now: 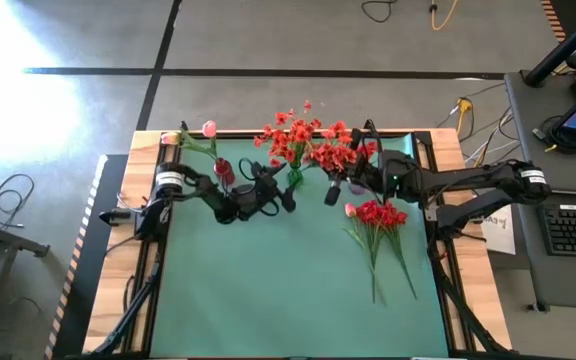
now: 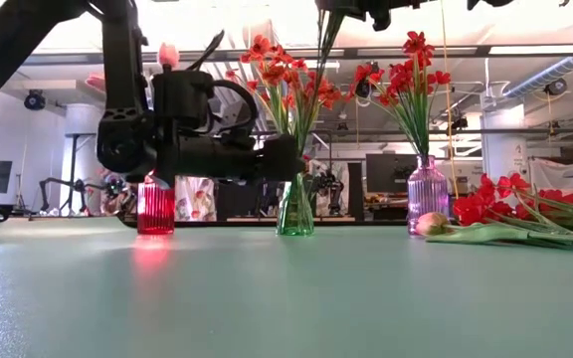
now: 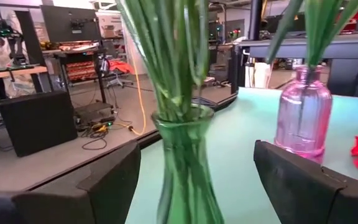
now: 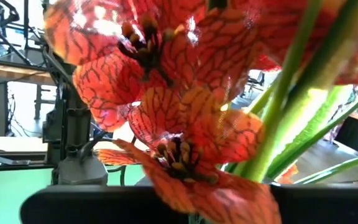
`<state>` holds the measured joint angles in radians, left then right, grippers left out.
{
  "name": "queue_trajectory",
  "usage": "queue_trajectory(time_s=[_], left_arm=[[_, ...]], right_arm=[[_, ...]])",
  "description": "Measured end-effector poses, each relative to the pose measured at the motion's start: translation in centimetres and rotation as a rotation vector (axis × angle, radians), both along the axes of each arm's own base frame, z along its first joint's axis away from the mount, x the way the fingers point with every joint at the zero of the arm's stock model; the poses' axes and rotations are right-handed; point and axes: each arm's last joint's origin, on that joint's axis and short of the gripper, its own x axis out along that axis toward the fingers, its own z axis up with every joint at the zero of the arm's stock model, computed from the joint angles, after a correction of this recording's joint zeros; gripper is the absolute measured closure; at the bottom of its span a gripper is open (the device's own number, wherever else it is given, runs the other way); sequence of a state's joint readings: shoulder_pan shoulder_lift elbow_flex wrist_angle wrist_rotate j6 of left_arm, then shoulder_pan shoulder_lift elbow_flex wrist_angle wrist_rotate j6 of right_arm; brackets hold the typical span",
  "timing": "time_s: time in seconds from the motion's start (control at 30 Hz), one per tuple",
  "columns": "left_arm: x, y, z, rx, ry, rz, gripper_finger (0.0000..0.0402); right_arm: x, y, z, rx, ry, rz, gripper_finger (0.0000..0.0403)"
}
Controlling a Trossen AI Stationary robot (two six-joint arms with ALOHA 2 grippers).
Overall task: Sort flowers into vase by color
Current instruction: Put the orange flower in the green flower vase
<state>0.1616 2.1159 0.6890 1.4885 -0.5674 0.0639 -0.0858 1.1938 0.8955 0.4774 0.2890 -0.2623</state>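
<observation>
Green glass is what I have straight ahead of my left gripper (image 3: 191, 180): the green vase (image 2: 294, 207) stands in the gap between its two fingers, which are spread wide on either side of the neck and have hold of nothing. That vase already carries a bunch of orange-red flowers (image 1: 293, 135), and its stems fill the upper middle of my left wrist view. A pink vase (image 2: 427, 195) stands just beside it toward the right arm, holding more red-orange blooms (image 2: 409, 68). A red vase (image 2: 155, 206) stands toward the left, half hidden behind the left arm in the low view, with pink buds (image 1: 209, 129) leaning out above it.

My right gripper (image 1: 334, 190) is up near the blossoms above the green vase with its fingers closed. I cannot tell whether a stem is caught between them, as orange petals press right against the right wrist camera and block nearly everything.

On the green mat (image 1: 268, 290), near the right arm, a loose bundle of deep red flowers (image 1: 380, 214) lies flat, with one pink bud (image 1: 350, 210) at its edge
</observation>
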Motion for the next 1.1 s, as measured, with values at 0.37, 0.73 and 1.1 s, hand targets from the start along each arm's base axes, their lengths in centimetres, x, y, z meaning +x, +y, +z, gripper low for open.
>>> queue_trajectory(time_s=[0.37, 0.73, 1.1], left_arm=[[0.3, 1.4, 0.3, 0.008, -0.008, -0.019, 0.0103], [1.3, 1.8, 0.6, 0.005, 0.012, -0.029, 0.0114], [1.3, 2.1, 0.4, -0.001, 0.034, -0.022, 0.0128]], right_arm=[[0.0, -0.2, 0.0, 0.0, 0.001, -0.008, 0.039], [-0.1, -0.6, 0.4, 0.013, -0.054, -0.019, 0.039], [-0.3, -1.5, 0.5, 0.068, -0.089, -0.038, 0.039]])
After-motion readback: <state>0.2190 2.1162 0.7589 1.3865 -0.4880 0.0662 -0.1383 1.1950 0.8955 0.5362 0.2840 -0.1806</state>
